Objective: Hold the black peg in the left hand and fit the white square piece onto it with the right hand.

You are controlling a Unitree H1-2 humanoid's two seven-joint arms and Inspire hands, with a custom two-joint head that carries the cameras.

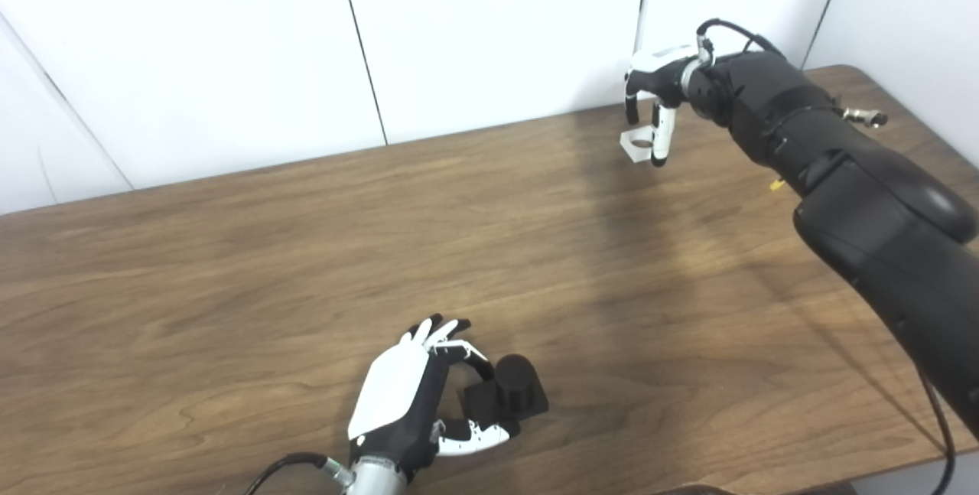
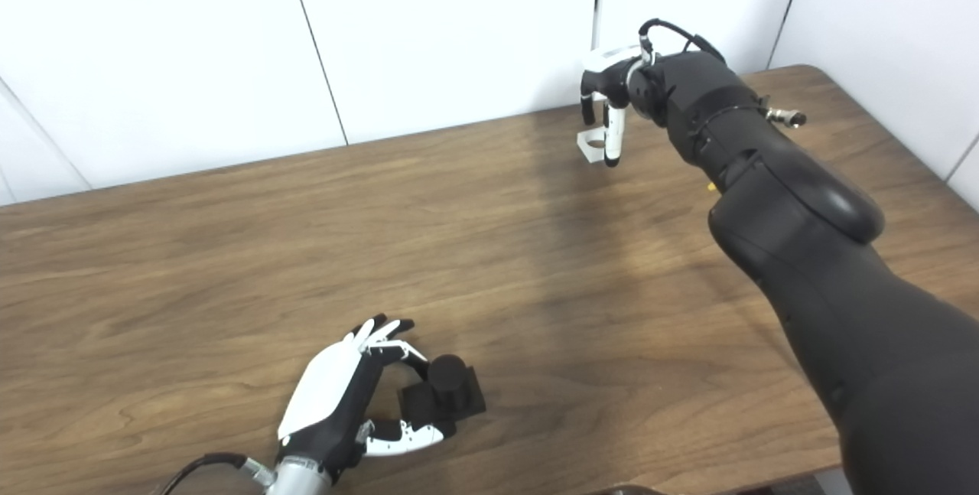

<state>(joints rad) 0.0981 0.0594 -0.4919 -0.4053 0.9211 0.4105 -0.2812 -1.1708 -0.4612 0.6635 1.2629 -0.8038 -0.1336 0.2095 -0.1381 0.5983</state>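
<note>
The peg [image 1: 511, 386] stands on the table [image 1: 306, 250] near the front edge, its round post upright on a square black base, long axis vertical. The left hand [image 1: 413, 403] cups it from the left, thumb and fingers curled close around the base; whether they press it or just touch cannot be told. Far off at the back right, the right hand [image 1: 656, 101] points its fingers downward around the white piece [image 1: 639, 144], which lies flat at the fingertips, hole facing up; firm grip unclear.
</note>
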